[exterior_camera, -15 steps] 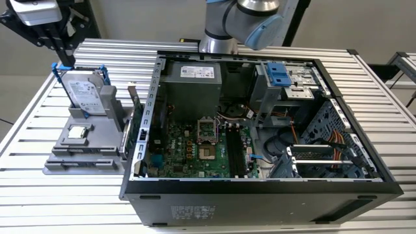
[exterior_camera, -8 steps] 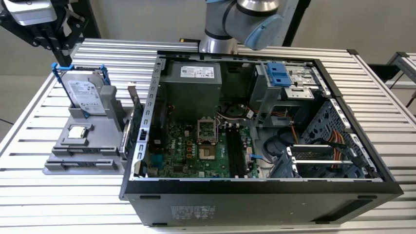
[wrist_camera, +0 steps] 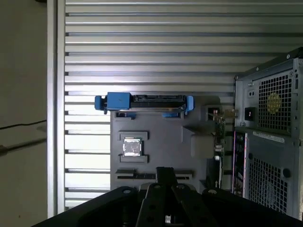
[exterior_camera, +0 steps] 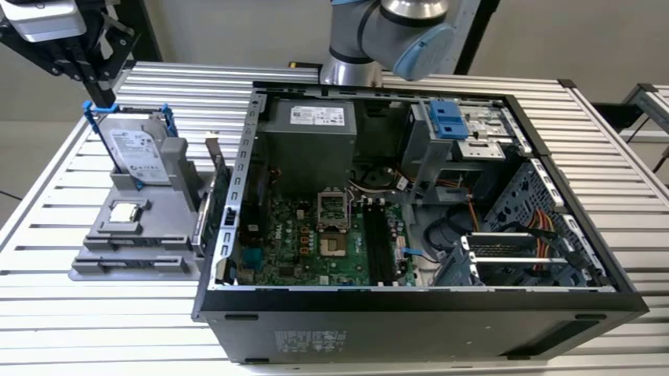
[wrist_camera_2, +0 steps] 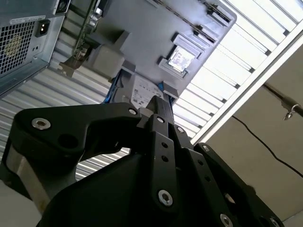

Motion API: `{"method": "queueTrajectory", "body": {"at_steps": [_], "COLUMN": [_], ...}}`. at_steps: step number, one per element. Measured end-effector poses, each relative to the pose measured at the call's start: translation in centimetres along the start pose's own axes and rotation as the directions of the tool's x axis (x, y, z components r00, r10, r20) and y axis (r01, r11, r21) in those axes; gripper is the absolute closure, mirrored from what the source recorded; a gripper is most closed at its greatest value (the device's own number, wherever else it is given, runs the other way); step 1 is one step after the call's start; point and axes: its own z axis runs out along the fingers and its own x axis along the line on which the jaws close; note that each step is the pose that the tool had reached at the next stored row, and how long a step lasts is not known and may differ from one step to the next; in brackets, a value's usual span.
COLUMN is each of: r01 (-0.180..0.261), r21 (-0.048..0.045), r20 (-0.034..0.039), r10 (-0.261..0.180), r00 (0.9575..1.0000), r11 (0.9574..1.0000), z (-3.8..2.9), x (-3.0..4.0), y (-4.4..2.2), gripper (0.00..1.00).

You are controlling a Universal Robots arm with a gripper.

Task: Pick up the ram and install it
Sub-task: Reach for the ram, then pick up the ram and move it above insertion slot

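**Beside the black open computer case, the slim dark-green ram stick stands untaken**

The ram stands on edge in a slot of the grey plastic fixture, at the left of the exterior view. It sits in a long low holder at the fixture's front and well apart from the black two-finger end effector.

That end effector hangs in the upper left of the frame, over the silver hard drive in its blue frame. Both wrist views show its fingers drawn together on nothing.

A small square silver processor chip lies lower on the fixture, which rests on the slatted metal tabletop. Inside the case, the long black memory slots look unfilled.

My judgement is that the pick-up step is only at its approach. A grasp would call for parted fingers, set squarely astride the ram's thin upper edge, at the front of the fixture.
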Motion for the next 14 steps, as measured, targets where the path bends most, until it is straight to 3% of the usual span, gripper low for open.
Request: {"method": "queueTrajectory", "body": {"at_steps": [14], "r01": [0.010], "r21": [0.0001], "r20": [-0.0004], "r10": [-0.010], "r00": [1.0000], "r11": [1.0000], "z": [0.01], "x": [0.02], "y": [-0.15], "gripper": [1.00]}}
